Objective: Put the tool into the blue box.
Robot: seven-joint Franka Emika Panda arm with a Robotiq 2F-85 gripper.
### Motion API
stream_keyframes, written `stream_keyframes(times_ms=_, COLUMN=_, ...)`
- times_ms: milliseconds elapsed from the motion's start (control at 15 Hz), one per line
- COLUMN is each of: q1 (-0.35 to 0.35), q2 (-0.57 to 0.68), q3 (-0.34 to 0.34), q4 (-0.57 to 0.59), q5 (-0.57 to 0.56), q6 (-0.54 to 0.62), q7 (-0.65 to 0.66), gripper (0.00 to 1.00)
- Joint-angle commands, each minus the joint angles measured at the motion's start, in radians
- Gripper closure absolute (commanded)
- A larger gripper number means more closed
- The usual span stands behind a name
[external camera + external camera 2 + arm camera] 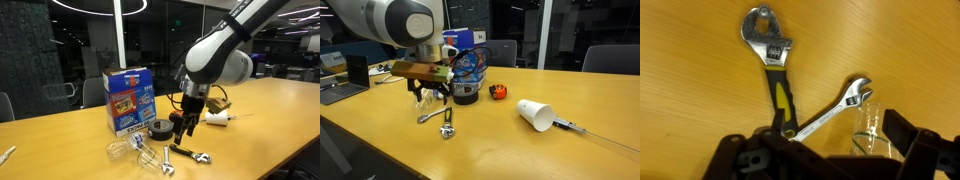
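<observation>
Grip the wrench point(780, 90), lying flat on the worktop point(690, 80) at five o'clock from the blue box point(128, 98) just under the wide-open, empty tool point(825, 160), across its black handle, expecting stiff, fairly light steel, slick at the jaw, meeting a silver spanner point(835, 105) at its handle end.

In an exterior view the box point(128, 98) stands far left on the table point(270, 120), with the tape roll point(160, 129) just right of it and nearer. The tool point(188, 152) lies nearer than the roll, a small wrench point(165, 157) at its left. In the wrist view their handle ends meet.
</observation>
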Motion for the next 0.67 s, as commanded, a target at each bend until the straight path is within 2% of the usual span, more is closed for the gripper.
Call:
stream_keyframes(times_ms=0, q1=0.016, q2=0.066, q3=0.039, q4=0.019, q5=-0.006, q6=0.003, q7=-0.08, gripper=0.0)
stream_keyframes(times_ms=267, q1=-0.006, q2=0.127, q3=0.07, q4=0.02, q5=-0.093, q6=-0.003, q7=-0.129, gripper=0.0)
stream_keyframes(times_ms=600, q1=-0.065, q2=0.188, q3=0.057, q4=0.044, q5=-0.279, q6=-0.017, q7=-0.159, gripper=0.0)
